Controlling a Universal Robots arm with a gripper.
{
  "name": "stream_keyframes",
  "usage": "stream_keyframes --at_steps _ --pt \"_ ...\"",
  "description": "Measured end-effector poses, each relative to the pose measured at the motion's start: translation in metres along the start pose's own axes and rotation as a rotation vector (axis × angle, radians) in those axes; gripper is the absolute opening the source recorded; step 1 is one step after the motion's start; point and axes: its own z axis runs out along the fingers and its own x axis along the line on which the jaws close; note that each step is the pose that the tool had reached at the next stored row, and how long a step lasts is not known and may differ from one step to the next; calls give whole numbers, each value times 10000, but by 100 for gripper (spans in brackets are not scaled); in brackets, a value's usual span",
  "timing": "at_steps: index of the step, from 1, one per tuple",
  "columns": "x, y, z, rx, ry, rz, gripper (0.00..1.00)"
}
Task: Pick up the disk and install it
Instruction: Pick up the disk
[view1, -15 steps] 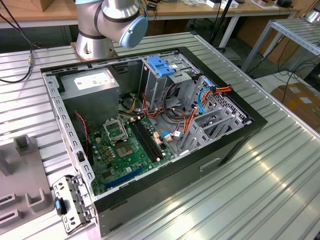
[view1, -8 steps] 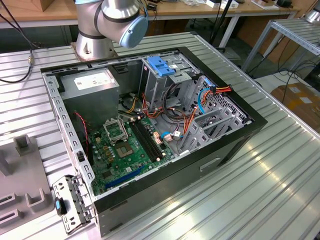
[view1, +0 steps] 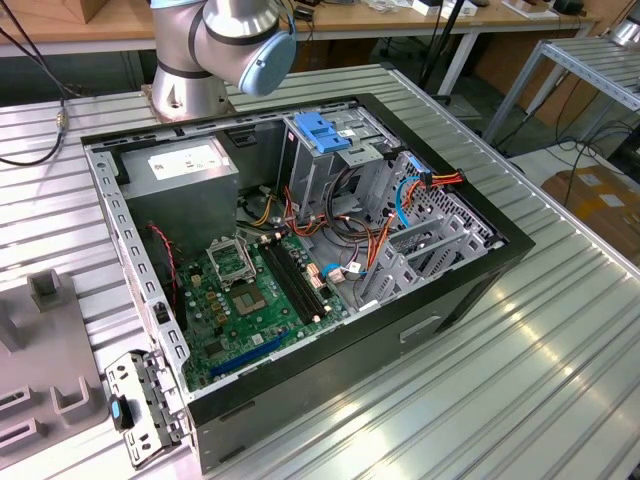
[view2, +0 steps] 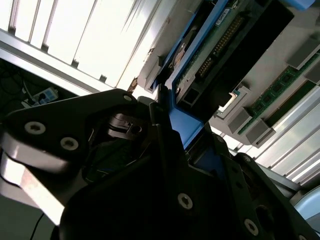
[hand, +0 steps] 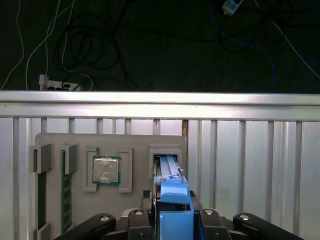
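Observation:
The disk (hand: 167, 167) stands on edge, its blue side rail facing the first wrist view, with its far end at a slot of the grey fixture plate (hand: 135, 142). I cannot tell whether it still rests in the slot. My gripper (hand: 175, 212) has its black fingers pressed against both sides of the blue rail. In the second wrist view the disk (view2: 220, 45) shows its green circuit-board side and connector, with the gripper (view2: 170, 120) shut on its blue rail. The open computer case (view1: 300, 250) lies on the table in the exterior view.
The fixture also holds a processor chip (hand: 106, 170) and memory sticks (hand: 63, 190). Inside the case are a drive cage with a blue latch (view1: 325, 135), a grey power supply (view1: 185, 165) and loose cables. The arm's base (view1: 215, 50) stands behind the case. A metal bracket (view1: 140, 400) lies beside the case's near corner.

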Motion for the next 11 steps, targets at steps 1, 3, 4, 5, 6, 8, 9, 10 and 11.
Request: stream_keyframes --at_steps 1,3,4,5,6,8,9,10,11 --pt "0 0 0 1 0 0 37" --pt "0 0 0 0 0 0 37" --pt "0 0 0 1 -1 0 37" --pt "0 0 0 0 0 0 37" --pt "0 0 0 0 0 0 37" --pt "0 0 0 1 -1 0 37" --pt "0 0 0 1 -1 0 37" --pt "0 0 0 1 -1 0 37" --pt "0 0 -1 1 -1 0 37"
